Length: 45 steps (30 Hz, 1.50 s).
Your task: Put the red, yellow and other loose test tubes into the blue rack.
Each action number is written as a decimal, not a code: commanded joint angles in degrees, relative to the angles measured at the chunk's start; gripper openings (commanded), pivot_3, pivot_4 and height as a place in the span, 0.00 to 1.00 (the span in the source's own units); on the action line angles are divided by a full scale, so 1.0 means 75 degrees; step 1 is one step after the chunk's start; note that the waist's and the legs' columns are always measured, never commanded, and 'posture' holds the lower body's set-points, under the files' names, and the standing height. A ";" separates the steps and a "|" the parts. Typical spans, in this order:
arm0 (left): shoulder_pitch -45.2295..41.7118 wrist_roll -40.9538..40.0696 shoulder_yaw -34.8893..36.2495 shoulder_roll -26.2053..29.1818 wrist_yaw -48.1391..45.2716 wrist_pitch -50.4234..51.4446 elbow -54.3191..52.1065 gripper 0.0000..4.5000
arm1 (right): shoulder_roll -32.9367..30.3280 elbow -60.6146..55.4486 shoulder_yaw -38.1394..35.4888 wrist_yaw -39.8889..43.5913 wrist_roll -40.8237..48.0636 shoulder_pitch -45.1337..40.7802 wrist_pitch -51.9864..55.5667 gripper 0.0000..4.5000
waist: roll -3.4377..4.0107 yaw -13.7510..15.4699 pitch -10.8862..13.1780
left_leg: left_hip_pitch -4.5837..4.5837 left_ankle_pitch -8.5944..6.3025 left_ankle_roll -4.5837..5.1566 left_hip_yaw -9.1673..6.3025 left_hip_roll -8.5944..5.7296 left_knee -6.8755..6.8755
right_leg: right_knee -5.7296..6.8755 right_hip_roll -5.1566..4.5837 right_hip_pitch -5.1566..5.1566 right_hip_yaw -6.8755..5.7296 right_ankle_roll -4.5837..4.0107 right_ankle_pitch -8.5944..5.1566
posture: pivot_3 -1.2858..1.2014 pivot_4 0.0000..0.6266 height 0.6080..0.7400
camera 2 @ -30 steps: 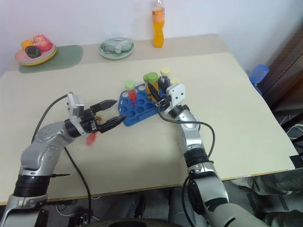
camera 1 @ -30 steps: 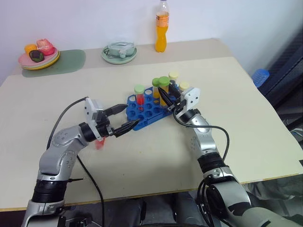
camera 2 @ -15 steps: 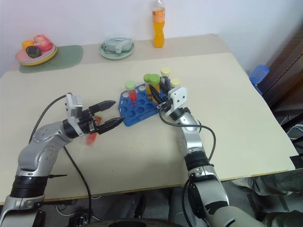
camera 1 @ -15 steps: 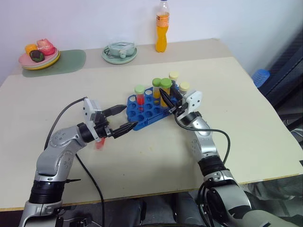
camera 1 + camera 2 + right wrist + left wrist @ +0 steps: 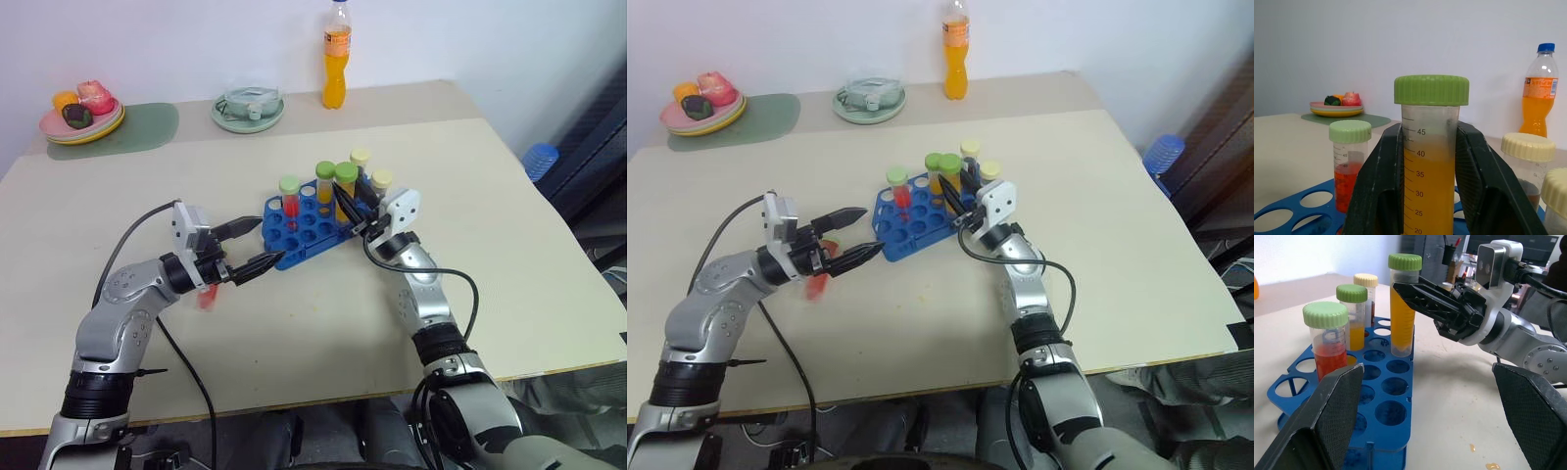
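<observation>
My right gripper (image 5: 1427, 196) clamps clear green-capped yellow tube (image 5: 1430, 161), graduations 45–20, over blue plastic rack (image 5: 304, 227); five tubes counted. Left gripper (image 5: 245, 247) wide open, empty.

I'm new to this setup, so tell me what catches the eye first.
The blue rack at the table's middle, with capped tubes standing in it. The right pincer is shut on the yellow tube, held upright with its foot above the rack. The left pincer hangs open just beside the rack's near-left end, and an orange bottle stands at the far edge.
</observation>
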 commanded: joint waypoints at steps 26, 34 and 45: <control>0.0080 -0.0115 0.0234 -0.0003 0.0166 -0.0142 -0.0307 0.96 | 0.0168 0.0671 -0.0172 0.0658 0.0453 -0.0205 -0.0130 0.29 | 0.0003 -0.0036 0.0002 | 0.0005 0.0000 -0.0001 0.0001 0.0001 0.0000 | 0.0003 0.0001 0.0000 0.0003 0.0000 0.0000 | 0.52 0.24 1.00; 0.0118 -0.0137 0.0229 -0.0052 0.0223 -0.0102 -0.0343 0.96 | -0.0109 0.0298 -0.0019 0.0497 -0.0135 0.0037 -0.0320 0.93 | 0.0009 -0.0021 0.0005 | 0.0001 0.0000 -0.0001 0.0001 0.0001 -0.0003 | 0.0003 0.0001 -0.0004 0.0003 -0.0001 0.0000 | 0.52 0.24 1.00; 0.0160 -0.0737 0.1039 -0.0385 0.2413 0.1184 -0.1061 0.96 | -0.1605 -0.2833 0.0205 0.0971 -0.0081 0.1737 0.1798 0.93 | 0.0008 0.0047 0.0005 | -0.0008 0.0000 -0.0001 -0.0001 0.0000 0.0001 | 0.0000 0.0000 -0.0006 0.0004 0.0000 0.0000 | 0.52 0.24 1.00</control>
